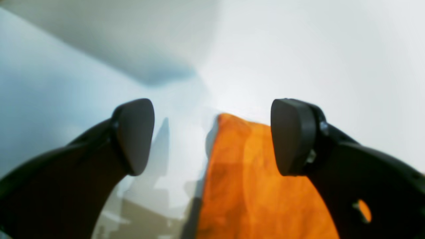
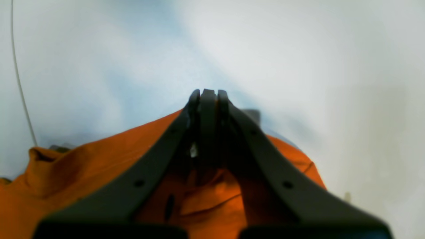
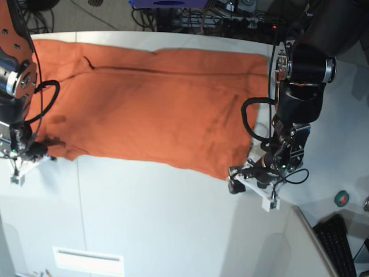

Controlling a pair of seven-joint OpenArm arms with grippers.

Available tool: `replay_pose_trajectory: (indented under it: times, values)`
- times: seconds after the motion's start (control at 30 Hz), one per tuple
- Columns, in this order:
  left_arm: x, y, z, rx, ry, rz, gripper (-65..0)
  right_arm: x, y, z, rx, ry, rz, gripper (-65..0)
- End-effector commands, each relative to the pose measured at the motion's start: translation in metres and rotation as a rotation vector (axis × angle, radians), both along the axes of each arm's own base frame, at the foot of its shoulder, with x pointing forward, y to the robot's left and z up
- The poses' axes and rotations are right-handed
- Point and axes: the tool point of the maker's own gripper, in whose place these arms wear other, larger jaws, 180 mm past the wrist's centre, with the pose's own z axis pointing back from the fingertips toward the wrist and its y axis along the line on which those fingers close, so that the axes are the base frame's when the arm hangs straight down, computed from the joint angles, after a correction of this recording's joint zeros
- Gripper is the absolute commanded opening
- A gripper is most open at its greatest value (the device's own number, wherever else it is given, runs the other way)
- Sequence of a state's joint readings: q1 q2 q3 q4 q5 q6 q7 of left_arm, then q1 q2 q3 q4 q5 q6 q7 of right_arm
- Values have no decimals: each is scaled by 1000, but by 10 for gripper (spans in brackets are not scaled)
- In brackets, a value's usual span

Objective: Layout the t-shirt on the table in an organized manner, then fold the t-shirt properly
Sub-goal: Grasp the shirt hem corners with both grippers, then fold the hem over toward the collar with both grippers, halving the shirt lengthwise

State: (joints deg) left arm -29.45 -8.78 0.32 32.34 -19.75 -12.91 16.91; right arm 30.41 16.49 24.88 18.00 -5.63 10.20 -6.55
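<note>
The orange t-shirt (image 3: pixel 155 109) lies spread wide and mostly flat across the far half of the white table (image 3: pixel 161 219). My left gripper (image 3: pixel 247 178) is open at the shirt's near right corner. In the left wrist view its fingers (image 1: pixel 132 136) stand wide apart, with the cloth corner (image 1: pixel 245 186) lying between them on the table (image 1: pixel 298 49). My right gripper (image 3: pixel 31 151) is at the shirt's near left corner. In the right wrist view it (image 2: pixel 208 96) is shut, with the cloth (image 2: pixel 83 172) tented up toward its tips.
Cables and equipment (image 3: pixel 190 11) run along the table's far edge. A tape roll (image 3: pixel 342 198) and a keyboard (image 3: pixel 340 242) sit at the near right, beside an angled white panel (image 3: pixel 300 254). A thin table seam shows at the left of the right wrist view.
</note>
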Motion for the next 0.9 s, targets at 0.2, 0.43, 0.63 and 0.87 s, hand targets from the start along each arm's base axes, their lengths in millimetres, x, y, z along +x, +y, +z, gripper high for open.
replay_pose_trajectory:
  times: [0.2, 0.43, 0.63, 0.87]
  values:
    - [19, -28, 2, -10, -44, -28, -138, 19, -14, 22, -29, -65, -10, -650]
    - [14, -17, -10, 50, -42, 29, -138, 18, -15, 22, -32, -65, -11, -650]
    - [11, -18, -14, 59, -34, 16, -143, 18, -15, 22, -32, -65, -11, -650]
    - [9, -19, -16, 50, -27, 18, -436, 18, -15, 22, -32, -65, -11, -650]
